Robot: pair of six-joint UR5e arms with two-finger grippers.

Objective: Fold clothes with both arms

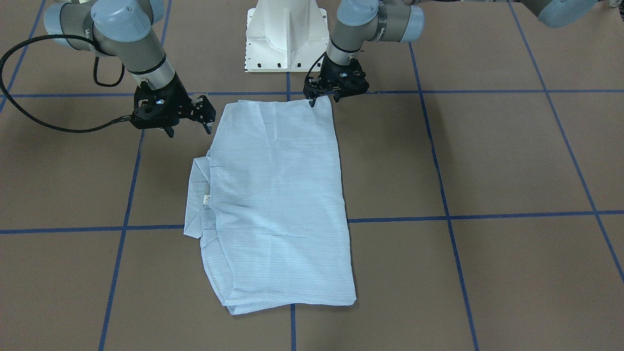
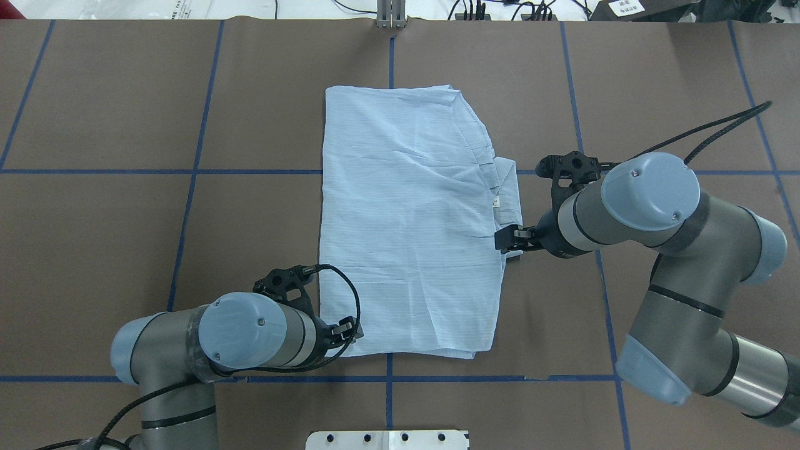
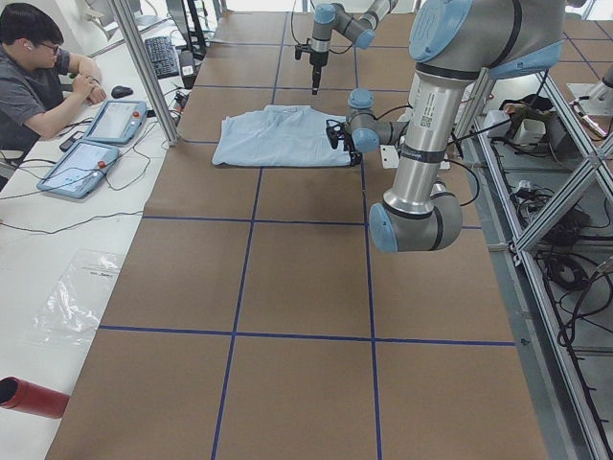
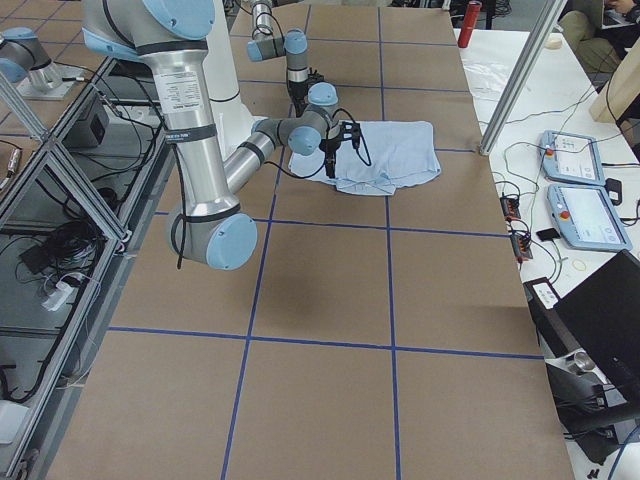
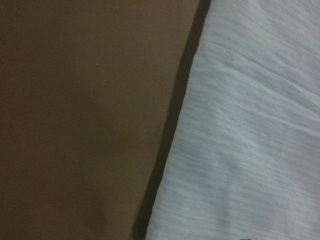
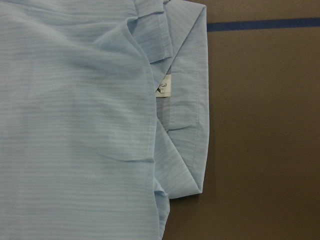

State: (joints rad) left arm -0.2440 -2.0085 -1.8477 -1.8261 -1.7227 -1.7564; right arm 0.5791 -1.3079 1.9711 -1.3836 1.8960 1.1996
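Light-blue shirt (image 1: 278, 195) was laid folded at bench (image 1: 487, 156) centre, collar (image 6: 185, 100) and white tag (image 6: 165, 86) turned toward right arm (image 1: 146, 58). Right jaws were held wide apart just beside that edge. Jaws of left arm (image 1: 346, 41) were seemingly spread apart at shirt corner nearest white base (image 1: 285, 39).

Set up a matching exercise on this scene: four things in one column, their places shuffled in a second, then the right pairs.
Things
1. shirt
2. left gripper
3. right gripper
4. white tag

Places
A. on the shirt, at its collar
B. at the shirt's side away from the collar
C. lying folded and flat between the two grippers
D. on the shirt's collar side

Pairs: 1-C, 2-B, 3-D, 4-A
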